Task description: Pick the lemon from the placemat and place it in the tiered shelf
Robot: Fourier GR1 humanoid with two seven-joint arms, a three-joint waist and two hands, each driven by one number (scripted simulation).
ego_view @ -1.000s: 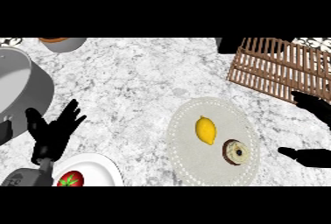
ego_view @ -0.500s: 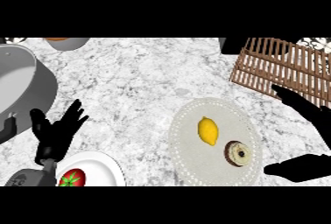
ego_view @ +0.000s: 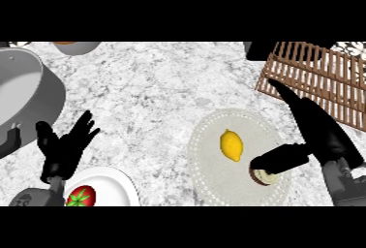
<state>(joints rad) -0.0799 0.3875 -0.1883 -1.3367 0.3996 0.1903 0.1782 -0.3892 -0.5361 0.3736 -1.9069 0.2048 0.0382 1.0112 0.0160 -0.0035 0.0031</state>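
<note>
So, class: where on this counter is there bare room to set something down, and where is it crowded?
Bare marble lies between the grey pot, the wooden tiered shelf and the placemat. It is crowded on the placemat: lemon, doughnut and right hand. The left hand rests by the tomato plate.

Counted on the worktop (ego_view: 164, 82): one lemon (ego_view: 231, 145), lying on one pale round placemat (ego_view: 214, 179) right of centre. Beside the lemon, one small ring-shaped item (ego_view: 266, 177), partly hidden, kind not told. One wooden tiered shelf (ego_view: 322, 77) at the far right. One white plate (ego_view: 114, 186) at the near left, bearing one red fruit with a green top (ego_view: 80, 195). One large grey pot (ego_view: 25, 97) at the left. One bowl (ego_view: 75, 46) at the far edge, cut off. Two black hands: left hand (ego_view: 66, 147), right hand (ego_view: 322, 135).
</note>
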